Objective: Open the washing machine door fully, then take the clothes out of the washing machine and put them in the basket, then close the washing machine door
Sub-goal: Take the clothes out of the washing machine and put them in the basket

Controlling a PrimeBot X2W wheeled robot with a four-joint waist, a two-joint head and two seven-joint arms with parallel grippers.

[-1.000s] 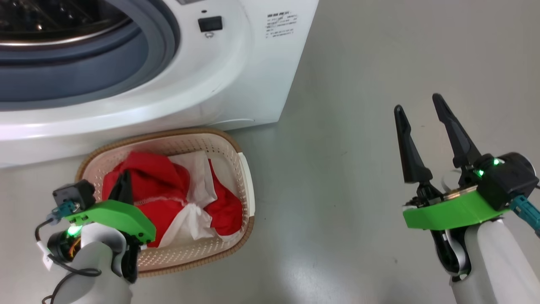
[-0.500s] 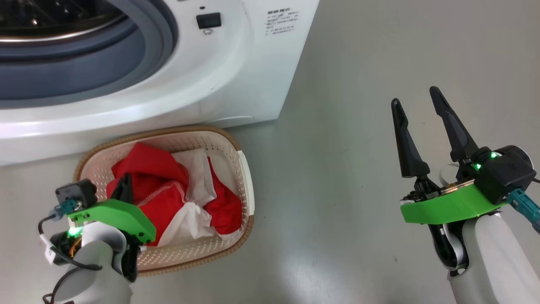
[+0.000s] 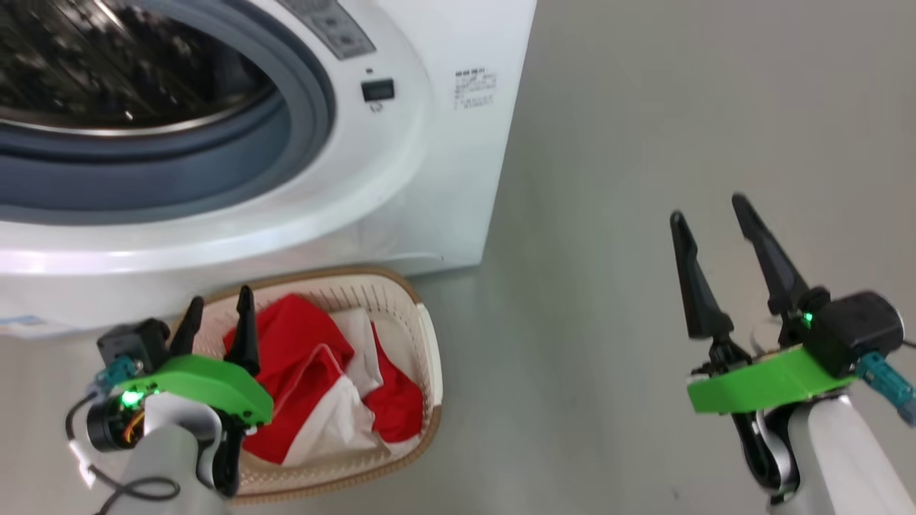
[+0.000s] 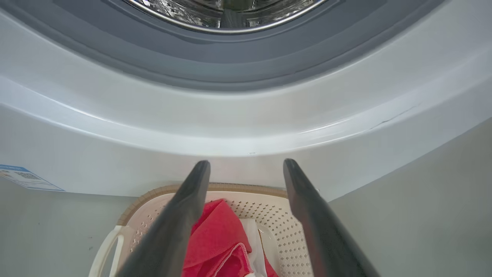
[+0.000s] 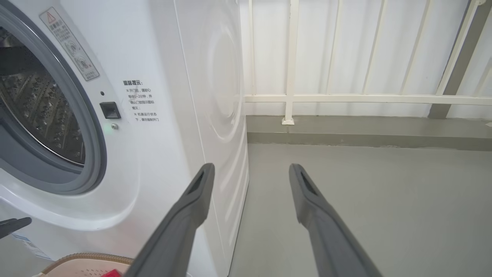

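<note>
Your left gripper (image 3: 220, 297) hangs over the near left part of the basket (image 3: 424, 336), its jaws spread wide with nothing between them. In the left wrist view its fingertips (image 4: 200, 169) point at the white front of the washing machine (image 3: 444, 179), below the grey rubber ring (image 3: 311, 100).

The clothes (image 3: 300, 343), red with white panels, lie bunched inside the basket. It stands on the grey floor (image 3: 608, 214) just in front of the machine, under the open porthole.

You can see the perforated steel drum (image 3: 107, 64) through the porthole. You can see no fabric in it.

A small blue sticker (image 4: 23, 177) sits low on the machine's front, left of the basket.

Your right gripper (image 3: 707, 209) is well off to the right over bare floor, with its jaws spread and empty. Its wrist view looks past the machine's side panel to a white railing (image 5: 346, 99).
</note>
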